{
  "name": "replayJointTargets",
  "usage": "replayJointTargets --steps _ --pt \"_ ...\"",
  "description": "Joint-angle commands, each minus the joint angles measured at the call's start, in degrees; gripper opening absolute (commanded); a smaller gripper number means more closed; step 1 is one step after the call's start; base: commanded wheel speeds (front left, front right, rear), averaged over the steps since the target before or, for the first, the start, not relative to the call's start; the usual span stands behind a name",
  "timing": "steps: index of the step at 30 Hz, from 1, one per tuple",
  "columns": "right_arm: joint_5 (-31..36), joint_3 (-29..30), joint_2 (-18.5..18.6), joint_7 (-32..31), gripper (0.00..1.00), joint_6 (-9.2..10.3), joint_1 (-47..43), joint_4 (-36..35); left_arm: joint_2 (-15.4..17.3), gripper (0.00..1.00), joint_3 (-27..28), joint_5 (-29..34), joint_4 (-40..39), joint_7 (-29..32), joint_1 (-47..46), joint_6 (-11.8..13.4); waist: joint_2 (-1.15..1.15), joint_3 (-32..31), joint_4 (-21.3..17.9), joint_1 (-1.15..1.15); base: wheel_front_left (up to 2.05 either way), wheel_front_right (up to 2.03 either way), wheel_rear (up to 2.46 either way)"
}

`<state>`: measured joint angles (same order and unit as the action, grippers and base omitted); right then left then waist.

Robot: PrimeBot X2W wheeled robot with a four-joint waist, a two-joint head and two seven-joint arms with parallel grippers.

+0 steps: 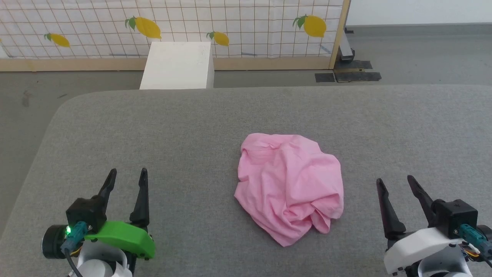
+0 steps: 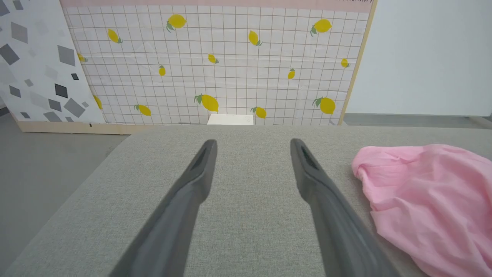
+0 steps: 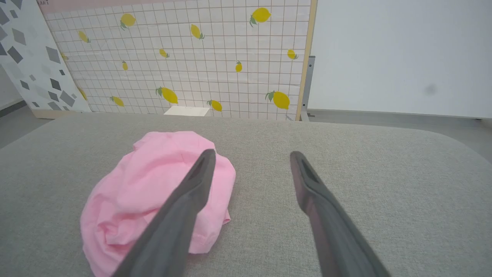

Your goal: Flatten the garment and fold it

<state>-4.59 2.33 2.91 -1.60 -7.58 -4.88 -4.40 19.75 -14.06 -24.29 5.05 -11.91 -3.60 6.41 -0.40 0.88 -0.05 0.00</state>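
Here we are, and the garment (image 1: 289, 188) sits in a crumpled pink heap on the grey padded table (image 1: 184, 127), a little right of centre and nearer the near edge than the far one. It's bunched, not spread. The heap is longer near-to-far than it is wide, with its long axis leaning slightly: the far end sits a touch left and a pointed corner pokes out toward the near edge. On the near-right side there's a rolled fold of cloth. Which end is collar and which is hem? Hard to say, the wrinkles hide it.

The left gripper (image 1: 128, 171) is at the near left, its fingers spread wide with nothing between them, pointing away toward the far edge. It's well apart from the cloth, with bare table between them. The right gripper (image 1: 394, 179) is at the near right, likewise spread and empty, near the heap's right side but not touching it. In the right wrist view one dark finger (image 3: 192, 192) crosses in front of the pink cloth.

Beyond the table's far edge stand a white box (image 1: 178, 65) and a lemon-print screen (image 1: 238, 27).
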Motion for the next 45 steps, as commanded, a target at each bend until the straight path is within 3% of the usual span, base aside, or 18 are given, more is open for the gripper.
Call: replayJointTargets --steps 1,9,14,21,30,31,33,39,45 --pt "-0.4 -0.2 0.0 -0.4 1.00 0.09 -0.7 -0.4 0.4 1.00 0.0 -0.5 -0.5 0.1 0.9 0.5 0.40 0.0 -0.1 0.00 0.00 0.00 0.00" --pt "3.0 -0.2 0.0 -3.1 1.00 0.09 0.9 0.4 0.6 1.00 -0.2 -0.7 -1.6 0.7 0.7 0.9 0.40 0.5 0.0 0.00 0.00 0.00 0.00" --pt "2.1 -2.9 0.3 -11.5 1.00 0.09 2.5 2.8 0.1 1.00 -0.6 -0.9 -1.5 0.7 0.0 1.0 0.40 1.1 1.5 0.00 0.00 0.00 0.00" --pt "-5.0 -11.5 6.5 -26.9 1.00 0.09 5.9 5.1 -0.5 1.00 -0.9 -1.2 -0.5 0.2 -1.5 0.8 0.40 2.7 3.5 0.00 0.00 0.00 0.00" --pt "-8.7 -18.5 11.0 -31.8 1.00 0.09 13.2 11.6 -1.5 1.00 -1.3 -1.3 1.2 -0.8 -3.3 0.6 0.40 5.0 4.9 0.00 0.00 0.00 0.00" --pt "-8.9 -19.1 11.2 -31.7 0.52 0.09 13.8 12.5 -1.5 1.00 -1.4 -1.3 1.4 -0.9 -3.5 0.6 0.40 5.1 5.0 0.00 0.00 0.00 0.00" --pt "-9.5 -19.8 11.4 -31.1 0.00 0.09 14.9 14.4 -1.7 1.00 -1.4 -1.4 1.7 -1.0 -3.7 0.5 0.40 5.2 5.0 0.00 0.00 0.00 0.00" --pt "-9.9 -18.5 12.2 -27.4 0.00 0.09 16.0 15.3 -1.7 1.00 -1.4 -1.5 2.6 -1.4 -3.6 0.5 0.40 4.4 4.7 0.00 0.00 0.00 0.00" --pt "-8.4 -11.9 13.8 -26.7 0.00 0.09 14.3 11.3 -1.7 1.00 -1.6 -1.5 2.8 -1.6 -2.9 0.8 0.40 3.1 3.3 0.00 0.00 0.00 0.00"
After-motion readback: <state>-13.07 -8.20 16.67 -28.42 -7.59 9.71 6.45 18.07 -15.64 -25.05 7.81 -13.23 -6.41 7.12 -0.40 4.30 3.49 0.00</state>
